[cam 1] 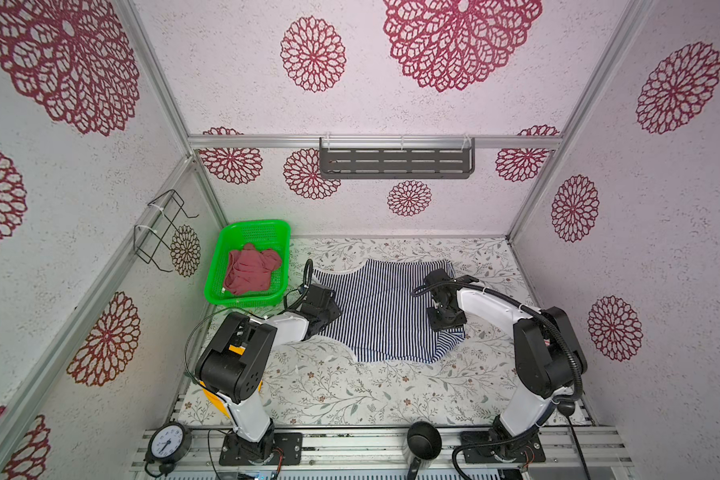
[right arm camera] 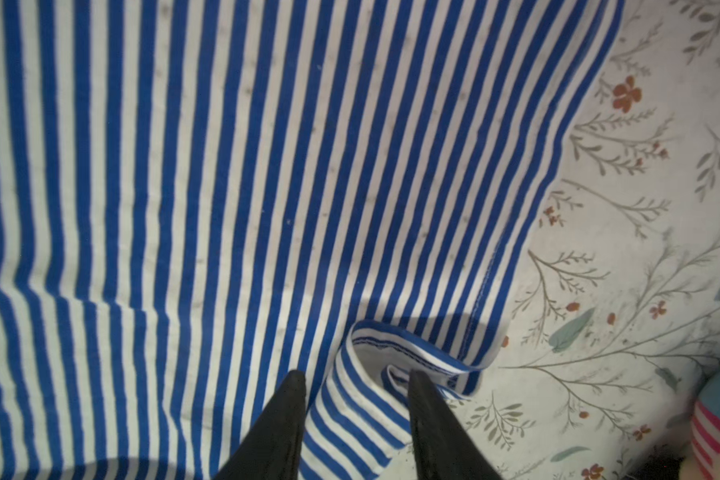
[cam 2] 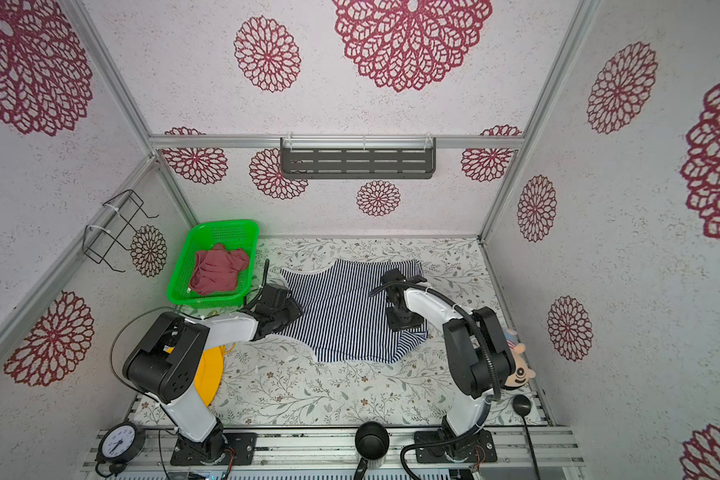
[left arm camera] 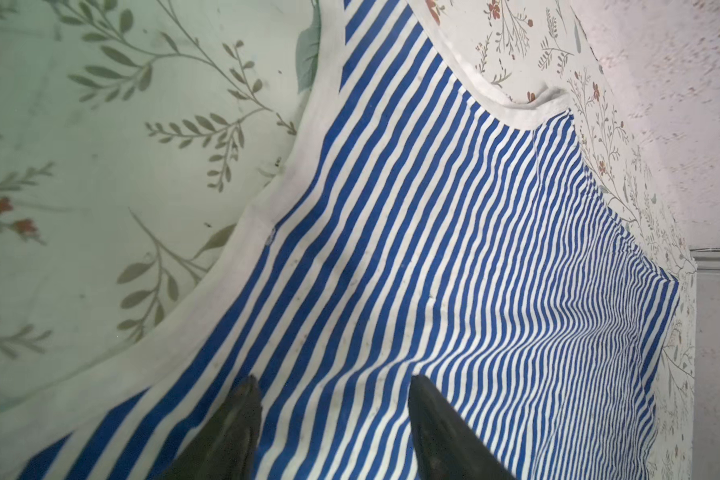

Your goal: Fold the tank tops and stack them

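Striped tank top [cam 1: 383, 307] is spread on the table [cam 1: 350, 395], red tank top [cam 1: 252, 272] is in the green basket [cam 1: 219, 266]. Left gripper [left arm camera: 333, 380] gapes empty. Right gripper [right arm camera: 356, 374], also apart, straddles the curled hem [right arm camera: 391, 349], might pinch one layer and skew the fold.

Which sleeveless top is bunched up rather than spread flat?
The plain dusty rose-red knit top, crumpled in the green plastic basket; the navy-and-white striped top lies spread out.

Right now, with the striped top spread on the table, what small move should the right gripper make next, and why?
Probably close the right gripper on the curled hem corner and draw it outward until it lies flat. The striped tank top is otherwise spread smooth, but this corner is rolled over itself between the open jaws, and that would likely spoil a clean fold.
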`<act>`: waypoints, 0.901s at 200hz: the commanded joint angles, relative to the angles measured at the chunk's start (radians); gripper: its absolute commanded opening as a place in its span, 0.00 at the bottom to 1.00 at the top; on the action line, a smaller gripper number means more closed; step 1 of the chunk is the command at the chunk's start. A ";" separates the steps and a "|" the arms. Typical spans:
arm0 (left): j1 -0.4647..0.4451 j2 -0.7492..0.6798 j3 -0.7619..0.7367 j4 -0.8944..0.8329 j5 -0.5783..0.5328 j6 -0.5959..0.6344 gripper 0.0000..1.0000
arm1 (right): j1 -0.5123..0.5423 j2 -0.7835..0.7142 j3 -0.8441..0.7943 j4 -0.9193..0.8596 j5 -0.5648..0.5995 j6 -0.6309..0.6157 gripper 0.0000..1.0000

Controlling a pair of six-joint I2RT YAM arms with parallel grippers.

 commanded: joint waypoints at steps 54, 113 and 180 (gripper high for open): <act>0.032 0.033 -0.039 -0.016 0.018 0.003 0.61 | 0.005 -0.029 -0.070 -0.018 0.004 0.067 0.21; 0.053 0.045 -0.030 -0.002 0.042 0.006 0.61 | 0.013 -0.295 -0.231 -0.046 0.057 0.205 0.00; 0.103 0.059 -0.024 0.007 0.067 0.027 0.61 | 0.028 -0.549 -0.432 -0.214 0.008 0.367 0.39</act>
